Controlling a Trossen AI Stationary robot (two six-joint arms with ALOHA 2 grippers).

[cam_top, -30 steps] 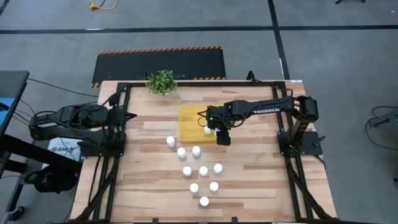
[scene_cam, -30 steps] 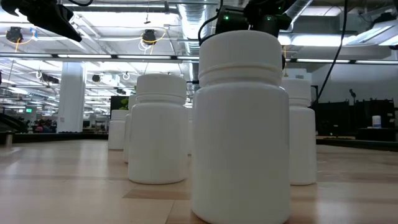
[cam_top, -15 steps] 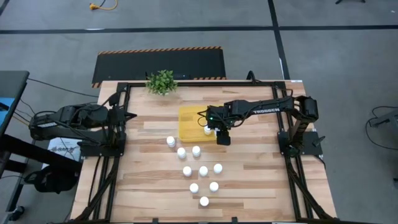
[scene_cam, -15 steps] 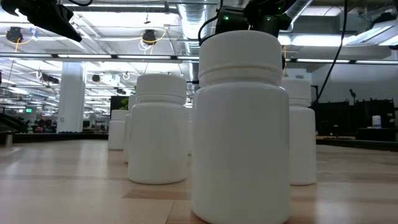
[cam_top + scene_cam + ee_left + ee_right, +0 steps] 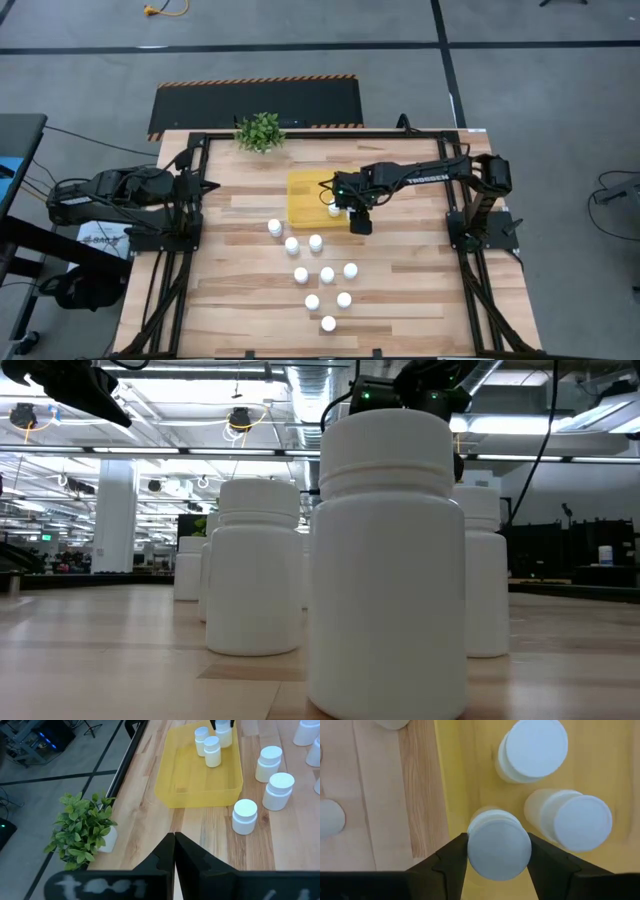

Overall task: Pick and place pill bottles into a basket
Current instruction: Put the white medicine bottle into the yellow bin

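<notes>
My right gripper [image 5: 352,214] points down over the near right part of the yellow basket [image 5: 305,195] and is shut on a white pill bottle [image 5: 499,851]. Two more bottles [image 5: 532,750] [image 5: 575,822] stand in the basket beside it. Several pill bottles [image 5: 315,241] stand upright on the wooden table, nearer than the basket. My left gripper [image 5: 174,851] is shut on nothing and held back above the table's left edge. My right gripper pinches the bottle between its two fingers [image 5: 447,865], one on each side of the round cap [image 5: 472,852]. The fingers come from above, pointing down. The bottle is upright inside the basket, close to its wall; whether its base rests on the basket floor I cannot tell.
A small green plant [image 5: 260,130] stands at the table's far edge, left of the basket. The far left part of the basket [image 5: 195,780] holds no bottles. Black frame rails [image 5: 190,240] run along the table's left and right sides.
</notes>
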